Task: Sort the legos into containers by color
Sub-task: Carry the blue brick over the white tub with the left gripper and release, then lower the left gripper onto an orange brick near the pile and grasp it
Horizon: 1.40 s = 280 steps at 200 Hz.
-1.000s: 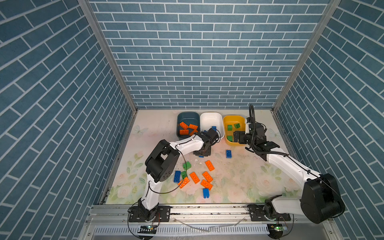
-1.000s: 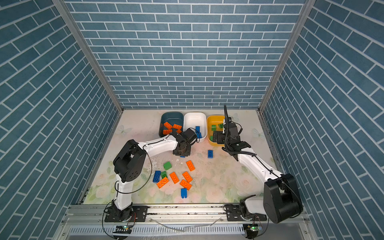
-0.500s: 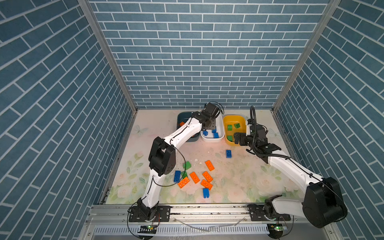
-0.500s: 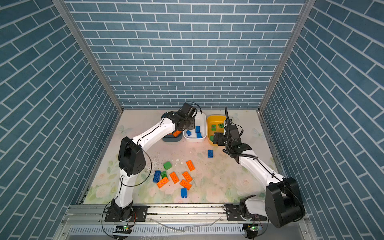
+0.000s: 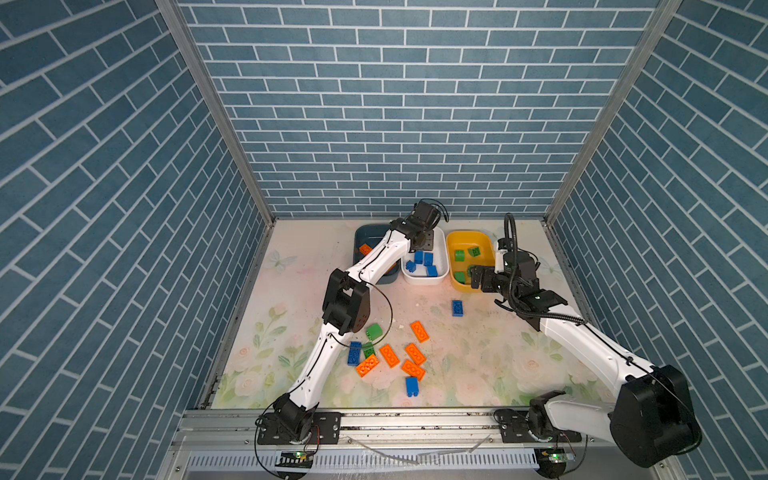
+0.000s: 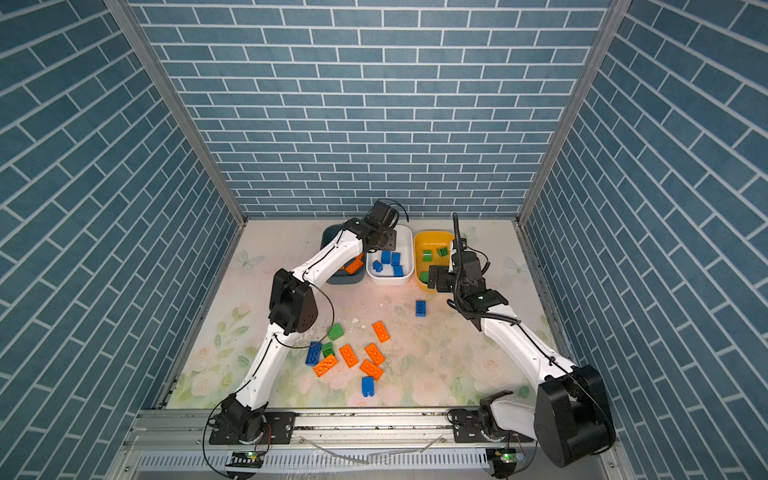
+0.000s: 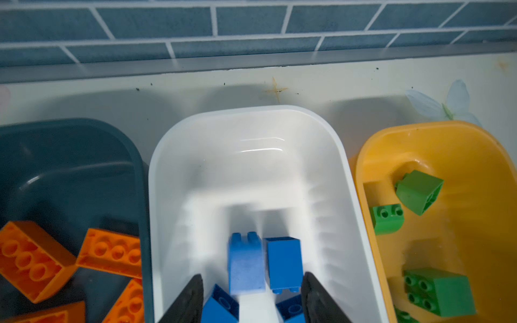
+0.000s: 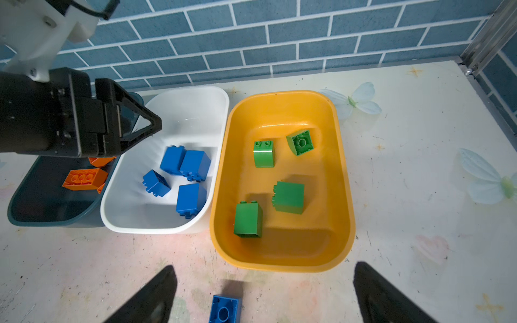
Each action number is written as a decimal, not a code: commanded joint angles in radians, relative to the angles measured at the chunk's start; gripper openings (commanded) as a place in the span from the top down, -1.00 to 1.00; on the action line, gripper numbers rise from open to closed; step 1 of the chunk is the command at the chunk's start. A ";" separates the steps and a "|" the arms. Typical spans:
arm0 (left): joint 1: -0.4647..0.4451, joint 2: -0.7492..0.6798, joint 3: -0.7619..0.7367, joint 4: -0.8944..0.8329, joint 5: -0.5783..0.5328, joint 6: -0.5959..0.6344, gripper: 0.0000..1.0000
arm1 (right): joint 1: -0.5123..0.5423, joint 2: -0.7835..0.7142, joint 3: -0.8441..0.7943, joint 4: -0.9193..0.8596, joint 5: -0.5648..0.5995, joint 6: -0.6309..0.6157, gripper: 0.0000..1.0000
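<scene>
Blue brick (image 7: pixel 246 263) is loose and blurred, studs up, low inside the white tub (image 7: pixel 156 173), right beside another blue one. My left claw (image 7: pixel 253 276) hangs above that tub, jaws apart, gripping nothing I can see. Reads as a release.

Teal tub (image 7: pixel 140 167), just beside the white tub on my left-arm side, holds orange bricks (image 7: pixel 30 260). Yellow tub (image 8: pixel 344 167), just beside the white tub on the other side, holds green bricks (image 8: pixel 288 197).

My right claw (image 8: pixel 265 267) hovers high, in front of the yellow tub, jaws wide apart over a stray blue brick (image 8: pixel 223 307) on the bench (image 5: pixel 478 365). Loose bricks (image 5: pixel 390 355) of all three colours lie well in front of the white tub.

Risks:
- The dropped brick lands on its mates and could bounce over the rim into the teal tub.
- My left arm lies across the teal tub, so a low pull-back could clip its rim and drag it.
- My right claw is close to the yellow wall and could shove that tub on the way down.
- If right carries to the white tub while left is overhead, the two collide.
</scene>
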 commanded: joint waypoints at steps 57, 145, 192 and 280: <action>-0.041 -0.292 -0.386 0.086 0.139 0.078 -0.86 | 0.000 -0.012 -0.001 -0.016 -0.043 0.024 -0.97; -0.100 -0.497 -0.791 -0.007 0.383 0.508 -0.99 | -0.001 -0.005 0.043 -0.052 -0.030 0.004 -0.97; -0.142 -0.493 -0.879 -0.123 0.421 0.690 -0.99 | 0.000 -0.011 0.044 -0.068 -0.006 -0.009 -0.97; -0.234 -0.374 -0.854 -0.138 0.334 0.709 -0.99 | 0.000 0.004 0.065 -0.078 -0.008 -0.008 -0.97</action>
